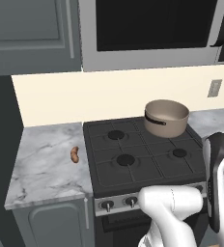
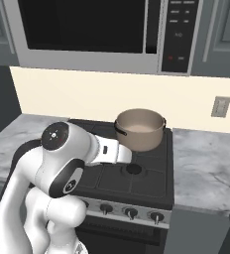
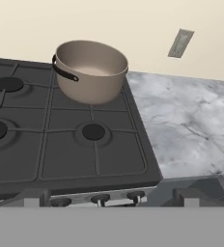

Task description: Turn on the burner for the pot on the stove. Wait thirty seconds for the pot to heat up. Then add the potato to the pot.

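The tan-brown pot (image 1: 166, 117) (image 2: 140, 129) (image 3: 91, 70) stands upright on the back right burner of the black stove (image 1: 104, 161) (image 2: 151, 174) (image 3: 61, 144), with nothing inside it. The potato (image 1: 75, 154) lies on the marble counter just left of the stove. Small dark knobs (image 1: 106, 206) (image 2: 131, 213) (image 3: 100, 198) line the silver front panel. My gripper (image 3: 111, 198) is open, its tips far apart and nothing between them. It hangs over the stove's front edge, above the knobs, and looks toward the pot. No flame shows on any burner.
A microwave (image 2: 87, 30) hangs over the stove. Marble counters (image 1: 46, 164) (image 3: 191, 125) run to both sides of it. A wall outlet (image 2: 220, 106) sits on the beige backsplash at the right. My white arm (image 2: 62, 163) rises in front of the stove's left half.
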